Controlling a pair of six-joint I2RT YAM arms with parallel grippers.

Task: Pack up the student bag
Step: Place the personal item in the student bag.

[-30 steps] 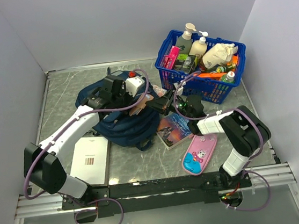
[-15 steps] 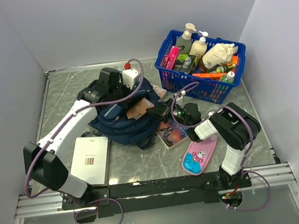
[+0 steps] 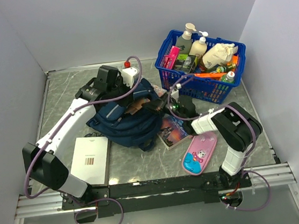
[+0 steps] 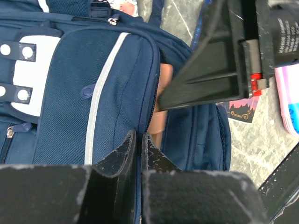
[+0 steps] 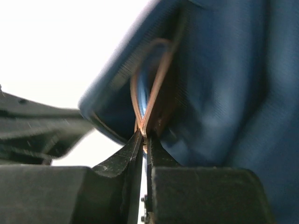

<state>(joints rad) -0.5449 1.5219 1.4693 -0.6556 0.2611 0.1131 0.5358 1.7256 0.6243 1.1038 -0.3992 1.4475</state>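
The student bag (image 3: 123,125) lies in the middle of the table, navy with a white patch (image 4: 25,74) and grey trim. My left gripper (image 4: 139,140) is shut on the fabric edge beside the bag's open zip (image 3: 134,96). In the opening sits a flat brown leather item (image 4: 162,88), partly inside the bag. My right gripper (image 5: 144,136) is shut on the near edge of that brown item (image 5: 156,70), reaching in from the right (image 3: 151,105). Blue bag fabric (image 5: 233,93) fills the right half of the right wrist view.
A blue plastic basket (image 3: 212,91) full of bottles and packets stands at the back right. A book (image 3: 172,130) and a pink pencil case (image 3: 200,154) lie right of the bag. A white notebook (image 3: 91,159) lies at the front left. Walls close in on three sides.
My left gripper has lifted the bag's edge a little, and the bag has stayed in much the same place. The right gripper has moved down a little while keeping hold of the brown item at the opening.
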